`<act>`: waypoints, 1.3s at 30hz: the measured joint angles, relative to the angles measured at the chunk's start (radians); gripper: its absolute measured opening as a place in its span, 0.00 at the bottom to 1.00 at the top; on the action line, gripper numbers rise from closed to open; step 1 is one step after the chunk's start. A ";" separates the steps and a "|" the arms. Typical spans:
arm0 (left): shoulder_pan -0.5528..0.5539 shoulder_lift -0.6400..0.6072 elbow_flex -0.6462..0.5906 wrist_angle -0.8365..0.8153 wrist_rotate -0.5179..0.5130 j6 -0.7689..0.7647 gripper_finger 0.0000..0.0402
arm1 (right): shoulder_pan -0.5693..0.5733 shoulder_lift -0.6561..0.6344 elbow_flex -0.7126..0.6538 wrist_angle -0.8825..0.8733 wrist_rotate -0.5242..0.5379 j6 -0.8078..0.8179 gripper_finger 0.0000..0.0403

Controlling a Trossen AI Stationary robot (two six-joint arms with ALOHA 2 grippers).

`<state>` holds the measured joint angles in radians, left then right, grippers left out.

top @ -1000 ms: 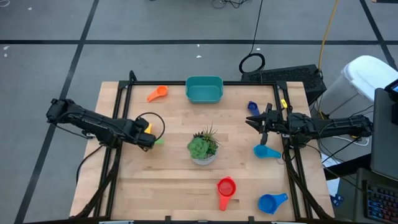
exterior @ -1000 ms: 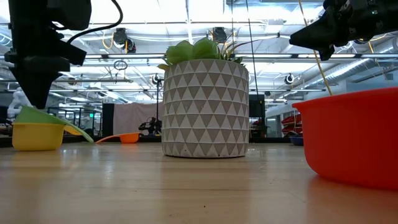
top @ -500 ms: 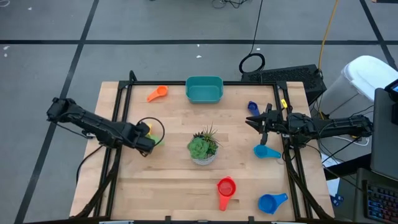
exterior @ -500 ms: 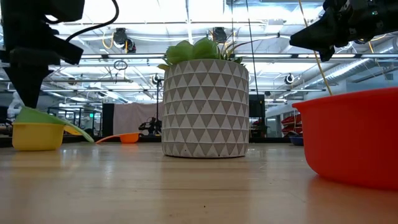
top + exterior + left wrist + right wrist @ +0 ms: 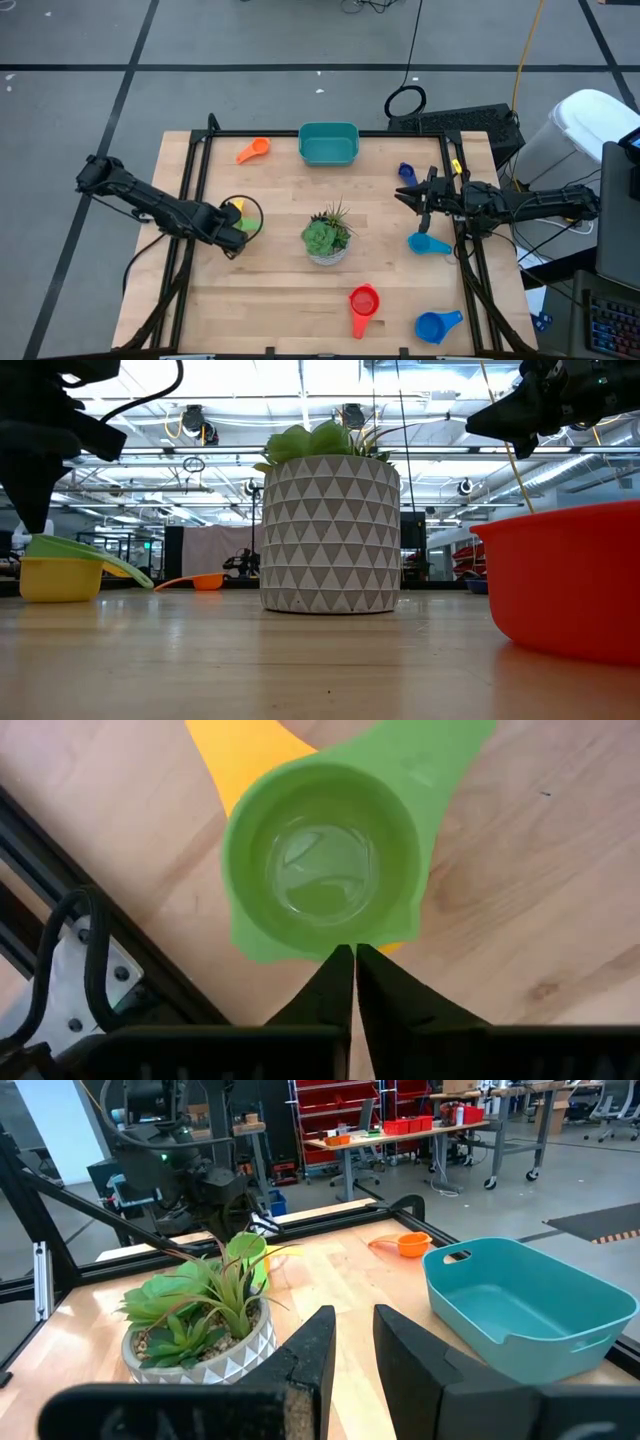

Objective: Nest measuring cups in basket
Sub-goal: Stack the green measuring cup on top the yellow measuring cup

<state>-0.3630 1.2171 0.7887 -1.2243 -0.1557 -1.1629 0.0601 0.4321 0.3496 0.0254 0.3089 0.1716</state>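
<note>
Two arms are over the wooden table [image 5: 280, 290], one from each side. At nine o'clock of the potted plant [image 5: 327, 236], the left gripper [image 5: 353, 960] sits low over the green cup [image 5: 325, 870], its fingers drawn almost together with their tips meeting at the cup's rim; from the wrist camera I cannot tell whether the rim is caught between them. That green cup rests on top of the yellow cup [image 5: 60, 578], whose handle pokes out from beneath it.

At two o'clock of the plant, the right gripper [image 5: 403, 196] hangs above the table, holding nothing, its fingers [image 5: 308, 1355] standing a narrow gap apart.

Other measuring cups lie scattered. Seen from above, the orange cup [image 5: 253, 151] is near the table's far edge at eleven o'clock of the plant, with the teal basket [image 5: 329, 143] at twelve o'clock, just beside that far edge. A small dark blue cup [image 5: 406, 172] lies at two o'clock, a light blue cup [image 5: 429, 243] at three o'clock under the right arm, the red cup [image 5: 363, 305] at five o'clock, and a bigger blue cup [image 5: 436, 325] further round toward the near right corner. The basket has nothing in it.
</note>
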 joint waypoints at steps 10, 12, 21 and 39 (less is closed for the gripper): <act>0.008 -0.009 0.000 -0.021 -0.157 0.094 0.01 | 0.000 0.000 0.000 0.002 0.000 0.000 0.17; 0.021 -0.008 -0.001 -0.063 -0.166 0.114 0.02 | 0.000 0.000 0.000 0.009 0.000 0.000 0.17; 0.093 -0.010 -0.140 0.084 -0.116 0.195 0.01 | 0.000 0.000 0.000 0.008 0.000 0.023 0.17; 0.133 -0.010 -0.077 0.086 -0.143 0.335 0.01 | 0.000 0.000 0.000 0.014 0.002 0.019 0.17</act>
<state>-0.2302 1.2072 0.7115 -1.1385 -0.2983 -0.8281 0.0597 0.4320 0.3496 0.0399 0.3107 0.1905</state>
